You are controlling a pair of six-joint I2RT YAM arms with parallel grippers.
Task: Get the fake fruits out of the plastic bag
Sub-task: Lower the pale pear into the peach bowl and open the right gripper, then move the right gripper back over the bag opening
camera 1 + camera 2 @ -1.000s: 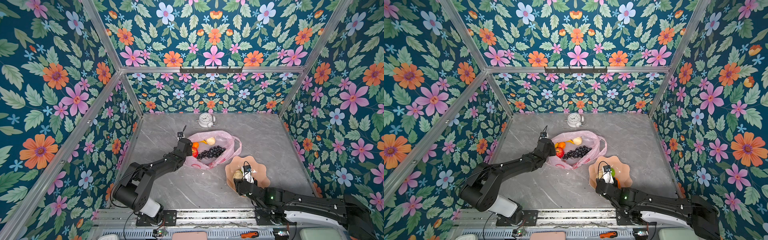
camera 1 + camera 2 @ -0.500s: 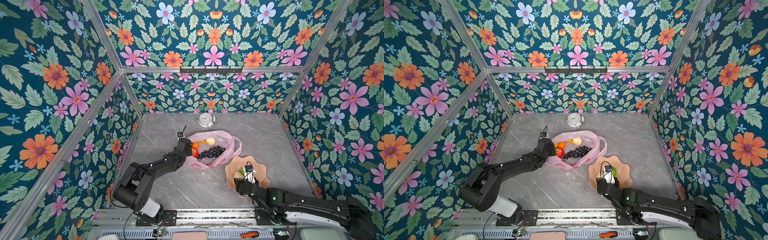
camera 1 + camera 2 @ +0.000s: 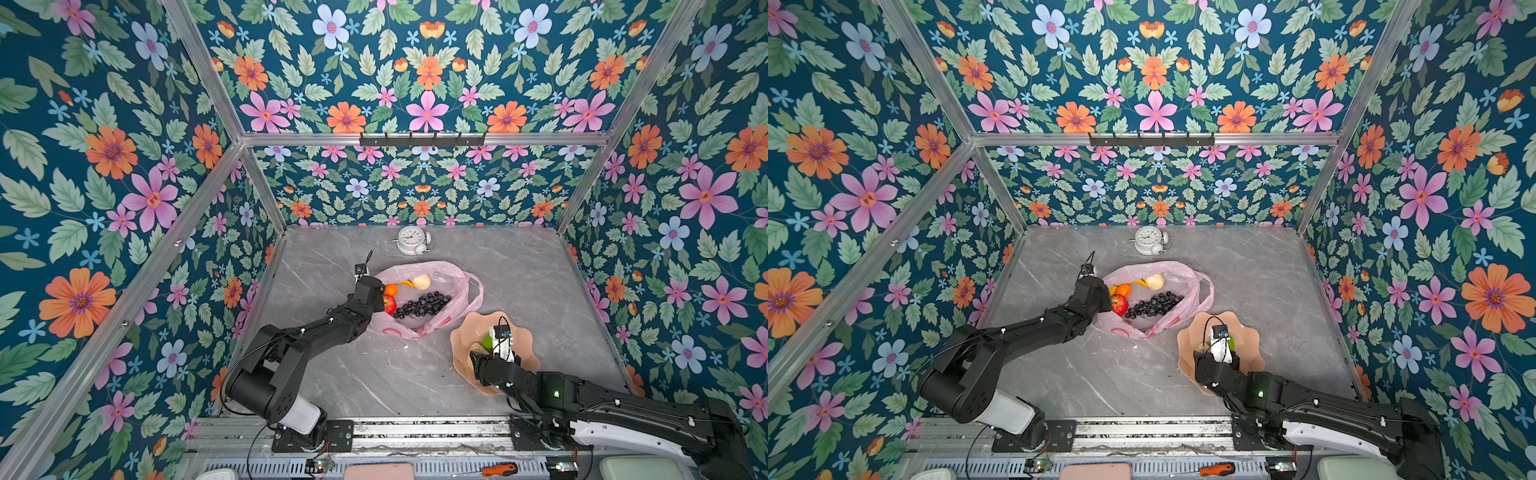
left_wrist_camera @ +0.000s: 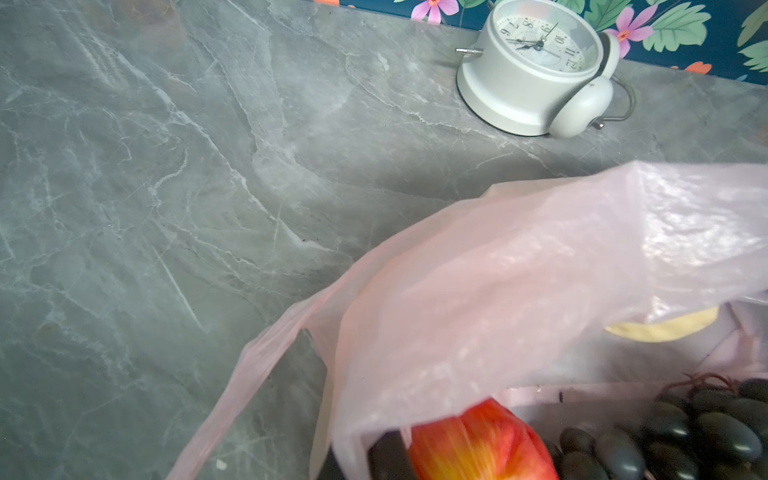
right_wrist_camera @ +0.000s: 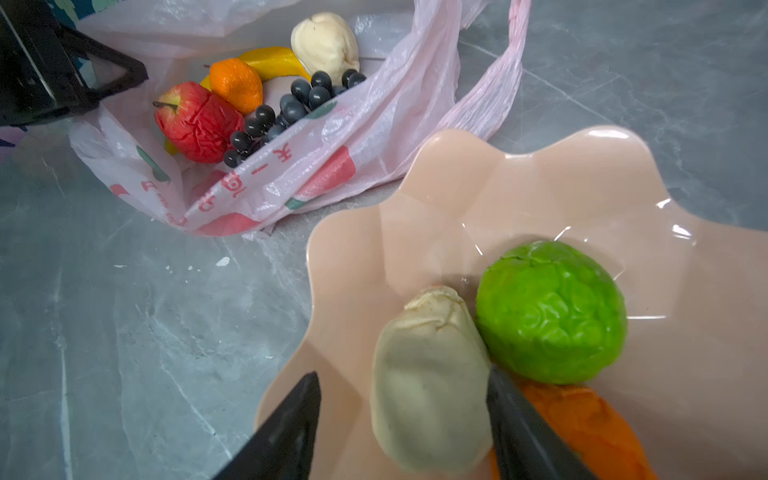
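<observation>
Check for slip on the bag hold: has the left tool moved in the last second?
No. The left tool holds its spot at the bag rim, as far from the clock as before.

Left fingers (image 4: pixel 385 456) apparently under plastic bag (image 4: pixel 519 270)

- The white alarm clock (image 4: pixel 536 62) has black Arabic numerals round its dial. In the left wrist view 7, 8, 10, 11 and 12 read clearly, turned at an angle; the other numerals cannot be made out.
- In both top views the same dial is too small to read.
- The plastic bag (image 5: pixel 316 137) bears red-pink Chinese-style characters, seen upside down in the right wrist view. One is a single flat stroke, like 一; the others are too creased to read surely.
- Tiny letters beside them are too small to read.
</observation>
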